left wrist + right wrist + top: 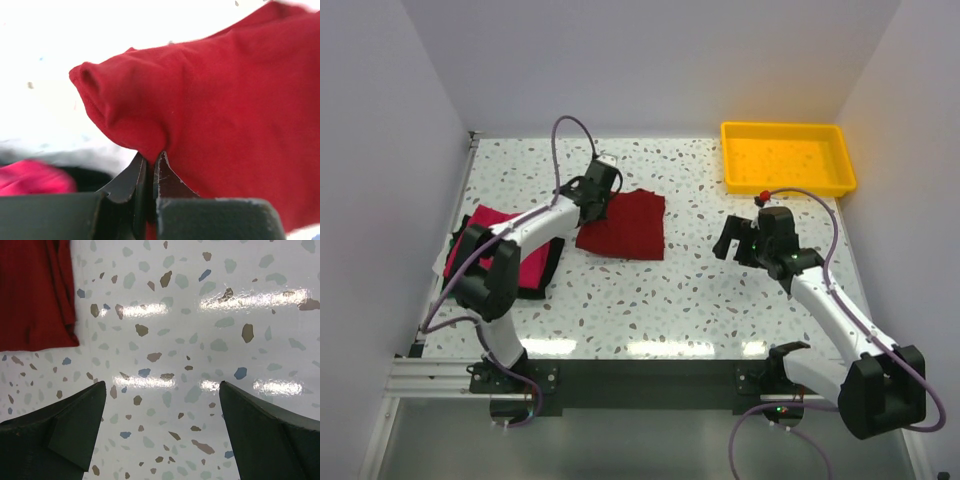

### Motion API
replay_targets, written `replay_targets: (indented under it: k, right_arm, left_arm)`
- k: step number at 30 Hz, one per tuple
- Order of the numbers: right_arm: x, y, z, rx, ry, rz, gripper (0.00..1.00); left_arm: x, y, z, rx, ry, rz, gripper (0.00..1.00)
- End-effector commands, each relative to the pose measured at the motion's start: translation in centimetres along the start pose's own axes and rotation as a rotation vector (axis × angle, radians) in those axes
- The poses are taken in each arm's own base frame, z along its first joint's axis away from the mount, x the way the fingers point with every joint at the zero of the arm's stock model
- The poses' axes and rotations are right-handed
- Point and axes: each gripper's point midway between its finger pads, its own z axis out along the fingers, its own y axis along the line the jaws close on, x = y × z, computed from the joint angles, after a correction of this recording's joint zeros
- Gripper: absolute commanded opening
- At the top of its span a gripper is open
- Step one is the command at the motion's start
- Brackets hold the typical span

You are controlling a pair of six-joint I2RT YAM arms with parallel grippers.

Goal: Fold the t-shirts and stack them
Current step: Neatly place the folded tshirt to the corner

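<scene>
Two grippers are over one speckled table (650,300), and we count three shirts we can tell apart, plus one tray. Nearest to us, the right gripper (735,248) hangs above bare tabletop with its jaws spread wide and nothing between them; in its own wrist view the fingers (75,430) frame only speckles, and the red shirt (30,295) lies off to the upper left, well apart from them.

At the left edge sits one pile: a pink shirt (527,265) lies on a dark shirt (542,285) (we cannot tell whether more than one dark layer is under it). The left arm crosses over this pile.

Farther on, near the middle of the table, the one red shirt (625,225) lies folded into a rough rectangle. The left gripper (595,190) is at its far-left corner, jaws pinched together on a fold of the red cloth, which bunches up above the fingertips (165,172).

Farthest away, at the right rear corner, stands one yellow tray (788,158).
</scene>
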Motion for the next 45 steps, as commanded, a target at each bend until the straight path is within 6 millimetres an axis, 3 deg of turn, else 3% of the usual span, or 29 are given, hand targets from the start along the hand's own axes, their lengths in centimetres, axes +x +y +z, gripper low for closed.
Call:
replay_targets:
  k: [1, 5, 7, 8, 16, 25, 33, 40, 45]
  right_arm:
    - [-0.5, -0.4, 0.3, 0.019, -0.029, -0.007, 0.99]
    - [-0.4, -0.1, 0.4, -0.001, -0.023, -0.004, 0.99]
    - [-0.4, 0.0, 0.4, -0.002, -0.024, 0.000, 0.99]
    - [-0.2, 0.1, 0.4, -0.011, -0.015, 0.000, 0.99]
    - [0.2, 0.5, 0.6, -0.039, -0.005, 0.005, 0.98]
    - [0.3, 0.1, 0.6, -0.019, -0.006, 0.002, 0.99]
    - [0.5, -0.2, 1.1, -0.002, 0.007, 0.002, 0.99]
    - [0.5, -0.4, 1.0, 0.011, 0.017, -0.004, 0.99]
    - [0.2, -0.8, 0.9, 0.035, 0.006, -0.007, 0.99]
  left_arm:
    - [-2.2, 3.8, -5.4, -0.082, -0.077, 0.109, 0.00]
    - [-1.1, 4.9, -8.4, -0.125, -0.047, 0.192, 0.00]
    - [-1.4, 5.7, -10.1, -0.163, -0.047, 0.180, 0.00]
    - [-0.6, 6.8, -10.8, -0.204, -0.008, 0.199, 0.00]
    - [-0.5, 12.4, -16.2, -0.402, 0.013, 0.271, 0.00]
    - [-2.0, 16.3, -19.5, -0.586, 0.001, 0.363, 0.00]
    - [-6.7, 16.0, -22.9, -0.460, -0.188, 0.300, 0.00]
    - [-6.3, 16.3, -23.7, -0.436, -0.180, 0.316, 0.00]
    - [-4.8, 19.2, -21.4, -0.483, -0.091, 0.299, 0.00]
